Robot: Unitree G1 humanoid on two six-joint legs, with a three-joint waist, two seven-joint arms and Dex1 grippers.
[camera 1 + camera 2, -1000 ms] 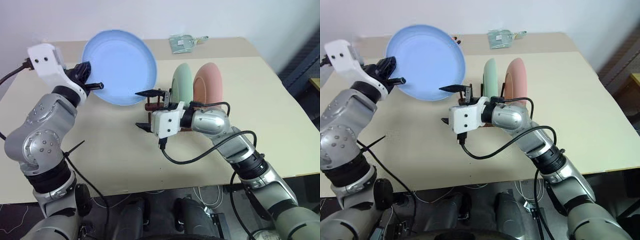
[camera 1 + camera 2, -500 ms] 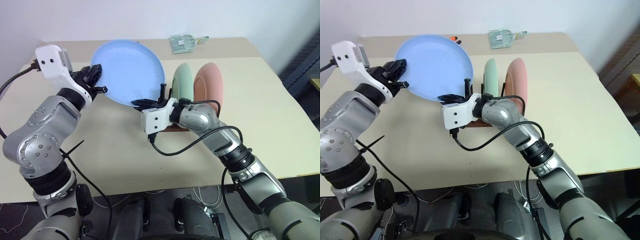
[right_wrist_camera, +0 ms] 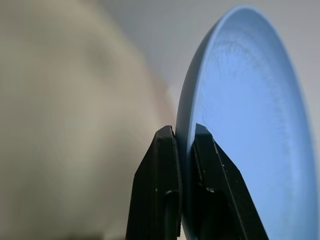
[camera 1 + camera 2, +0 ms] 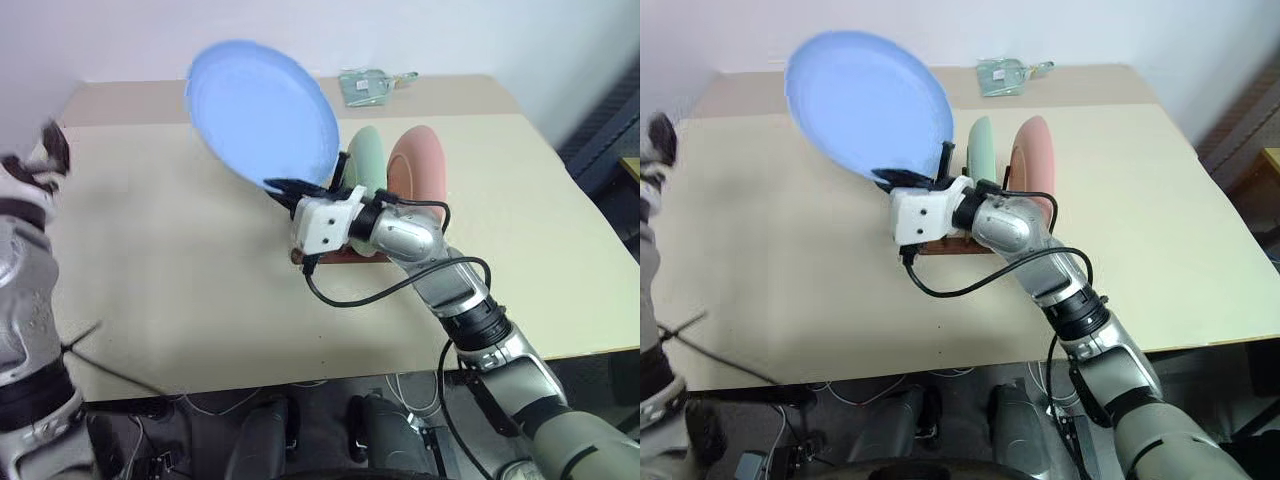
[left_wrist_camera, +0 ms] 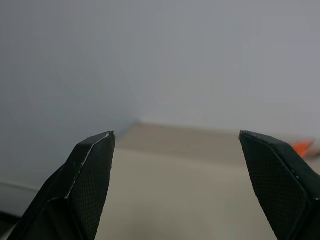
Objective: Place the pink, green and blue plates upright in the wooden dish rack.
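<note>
Left eye view takes in the broad beige matte tabletop (image 4: 180,270), smooth and rectangular. Above it the round, shallow, light blue matte plate (image 4: 262,112) is held tilted in the air, its lower rim pinched by the right end effector (image 4: 283,186), whose two black fingers (image 3: 159,190) are clenched on either side of that thin edge; the plate's face shows a faint fine grain in the right wrist view. Just beside it, the pale mint green round plate (image 4: 366,165) and the salmon pink round plate (image 4: 417,170) stand upright, close together, in the small dark brown wooden dish rack (image 4: 345,257), mostly hidden behind the right arm. Far off at the tabletop's left edge, the left end effector (image 5: 177,187) is released, its textured black fingertips (image 5: 92,172) spread wide with nothing between them.
</note>
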